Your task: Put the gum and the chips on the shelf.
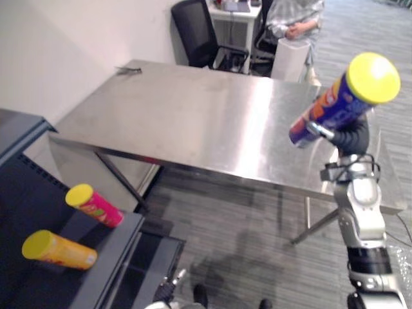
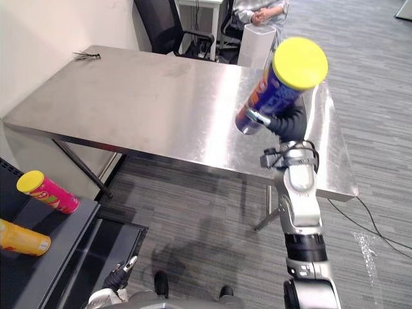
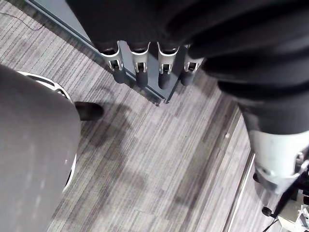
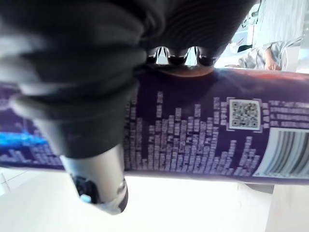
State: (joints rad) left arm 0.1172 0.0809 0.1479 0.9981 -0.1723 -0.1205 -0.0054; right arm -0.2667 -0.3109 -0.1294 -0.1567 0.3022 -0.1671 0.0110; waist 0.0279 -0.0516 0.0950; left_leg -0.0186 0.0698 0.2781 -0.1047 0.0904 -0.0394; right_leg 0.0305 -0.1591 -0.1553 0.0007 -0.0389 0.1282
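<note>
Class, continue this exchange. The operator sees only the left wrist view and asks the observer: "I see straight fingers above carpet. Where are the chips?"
Observer: The right hand grips a purple chips can with a yellow lid, held up and tilted before the steel table.
Operator: Is anything lying on the shelf?
Observer: Two yellow-lidded cans lie on the dark shelf: a pink can and an orange can.
Operator: Is anyone nearby?
Observer: A person stands beyond the table's far end.
</note>
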